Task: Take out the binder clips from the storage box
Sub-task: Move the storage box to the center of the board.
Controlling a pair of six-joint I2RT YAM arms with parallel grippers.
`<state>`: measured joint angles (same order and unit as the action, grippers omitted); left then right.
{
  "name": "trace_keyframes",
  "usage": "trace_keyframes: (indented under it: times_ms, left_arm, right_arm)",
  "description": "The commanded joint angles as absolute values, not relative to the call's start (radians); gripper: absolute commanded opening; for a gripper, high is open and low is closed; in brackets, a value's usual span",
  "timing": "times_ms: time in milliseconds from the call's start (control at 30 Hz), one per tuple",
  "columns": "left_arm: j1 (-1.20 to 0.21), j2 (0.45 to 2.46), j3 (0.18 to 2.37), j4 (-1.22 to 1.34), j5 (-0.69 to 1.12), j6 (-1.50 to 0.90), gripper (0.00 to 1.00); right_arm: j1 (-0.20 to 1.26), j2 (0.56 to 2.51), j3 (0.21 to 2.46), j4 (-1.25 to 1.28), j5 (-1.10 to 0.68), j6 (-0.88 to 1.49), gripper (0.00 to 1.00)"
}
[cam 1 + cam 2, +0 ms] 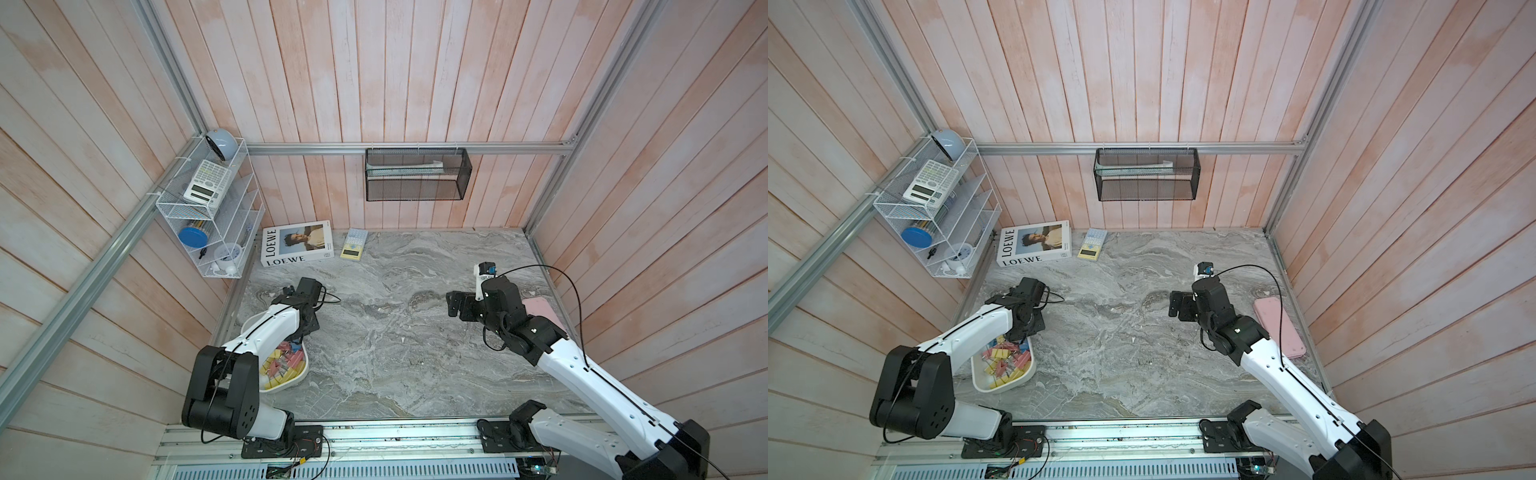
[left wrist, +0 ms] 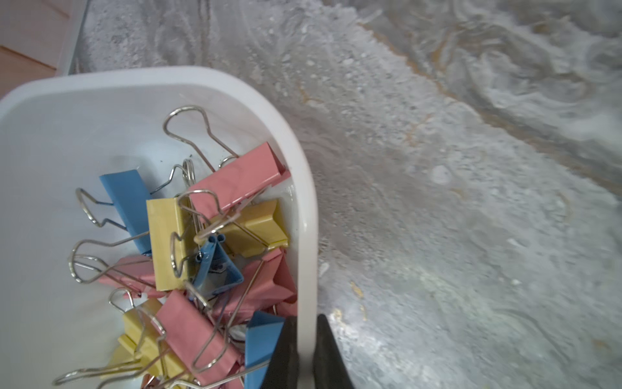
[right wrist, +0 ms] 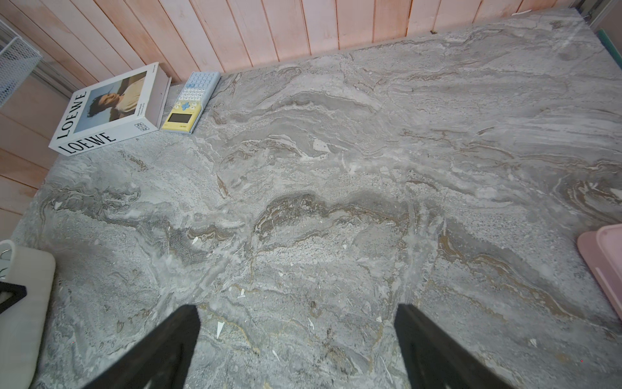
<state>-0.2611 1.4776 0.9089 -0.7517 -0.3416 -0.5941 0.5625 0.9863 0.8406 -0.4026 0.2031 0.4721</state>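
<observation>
While the left tool point(image 2: 304, 352) pinches the rim of the shallow white plastic storage box point(image 2: 215, 75), pastel pink, blue and yellow binder clips point(image 2: 235, 175) lie heaped inside it, near the left edge of the grey marbled tabletop point(image 2: 471, 235); the right tool point(image 3: 297, 308) hangs spread wide, well apart.

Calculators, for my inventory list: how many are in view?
2: a white calculator on the wire rack; a yellow calculator on the table beside the book. More may be hidden.
</observation>
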Motion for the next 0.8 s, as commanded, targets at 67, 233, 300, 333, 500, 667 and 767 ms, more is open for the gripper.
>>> trace_keyframes:
  times_ms: [67, 233, 300, 333, 500, 667, 767]
  left_arm:
    - [-0.439, 1.589, 1.083, -0.711, -0.362, -0.735, 0.0]
    - [-0.621, 1.772, 1.319, -0.75, -0.382, -0.811, 0.0]
    - [-0.679, 1.859, 1.429, -0.768, -0.367, -0.84, 0.0]
    - [-0.701, 1.896, 1.477, -0.781, -0.361, -0.852, 0.0]
    - [-0.801, 2.081, 1.732, -0.84, -0.341, -0.883, 0.0]
    - [-0.857, 2.231, 1.954, -0.892, -0.31, -0.889, 0.0]
    - [-0.874, 2.296, 2.048, -0.913, -0.292, -0.899, 0.0]
  right_arm:
    - [0.573, 0.906, 0.802, -0.485, 0.236, 0.509, 0.98]
    - [0.575, 0.817, 0.769, -0.547, 0.251, 0.521, 0.98]
    - [0.574, 0.782, 0.761, -0.577, 0.261, 0.526, 0.98]
    - [0.575, 0.768, 0.759, -0.589, 0.264, 0.528, 0.98]
    - [0.575, 0.707, 0.749, -0.654, 0.277, 0.536, 0.98]
    - [0.575, 0.662, 0.74, -0.698, 0.288, 0.546, 0.98]
    - [0.575, 0.642, 0.733, -0.719, 0.298, 0.552, 0.98]
